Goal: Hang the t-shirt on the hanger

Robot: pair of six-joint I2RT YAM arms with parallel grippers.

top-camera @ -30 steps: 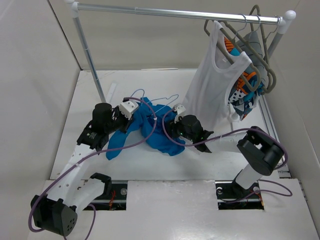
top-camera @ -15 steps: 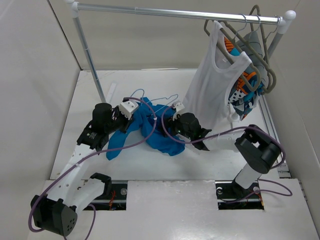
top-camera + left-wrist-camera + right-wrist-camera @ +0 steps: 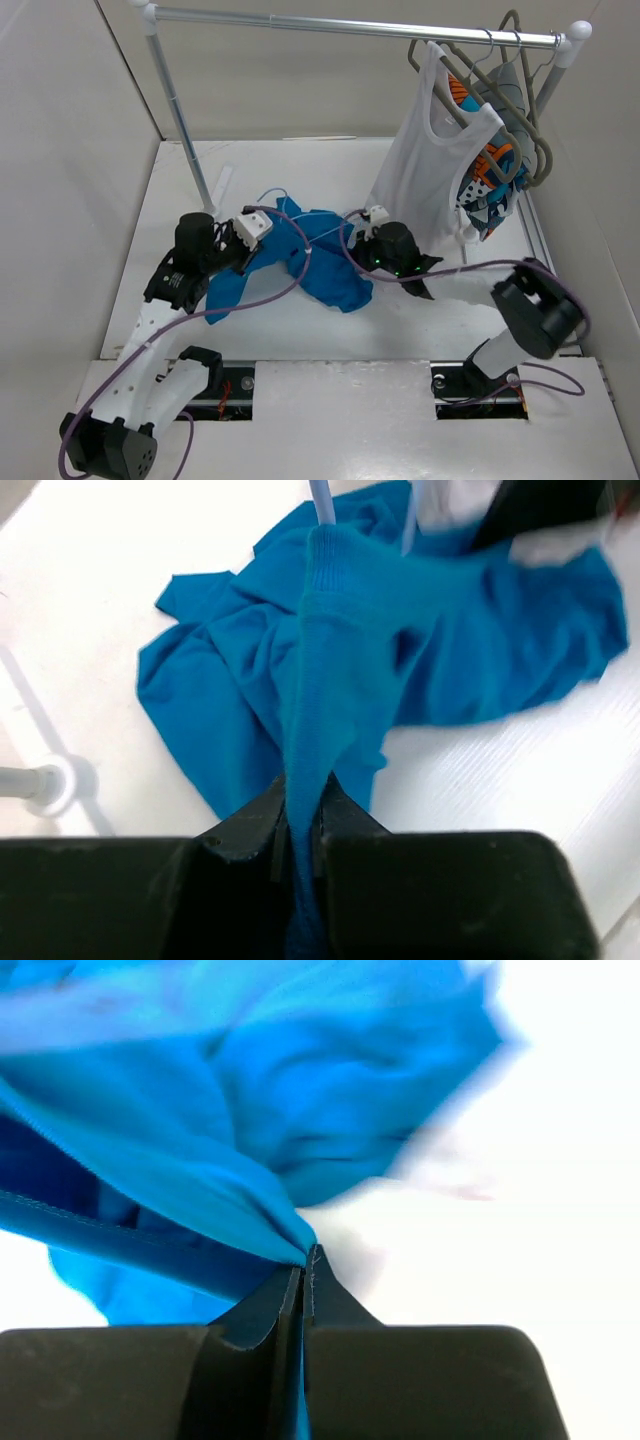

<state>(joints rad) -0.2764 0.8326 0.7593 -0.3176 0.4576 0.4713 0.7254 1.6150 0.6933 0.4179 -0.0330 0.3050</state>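
The bright blue t-shirt [image 3: 318, 262] lies crumpled on the white table between my two arms. My left gripper [image 3: 257, 232] is shut on a stretched fold of the t-shirt [image 3: 330, 660], the cloth running down from the left gripper [image 3: 300, 810]. My right gripper [image 3: 366, 228] pinches the shirt's right edge; in the right wrist view the t-shirt [image 3: 250, 1110] runs in between the shut jaws of the right gripper [image 3: 303, 1260]. The pale-blue wire hanger [image 3: 275, 189] lies partly under the shirt, its hook poking out at the back. Two of the hanger's wires [image 3: 322, 498] show at the collar.
A clothes rack [image 3: 350, 24] spans the back, its left pole [image 3: 182, 125] standing on the table. A white tank top [image 3: 425, 170] and an orange-blue patterned garment [image 3: 492, 175] hang at its right end, close behind my right gripper. Walls enclose both sides.
My right gripper has moved right and back and closed on the shirt's edge. My left arm has barely moved.
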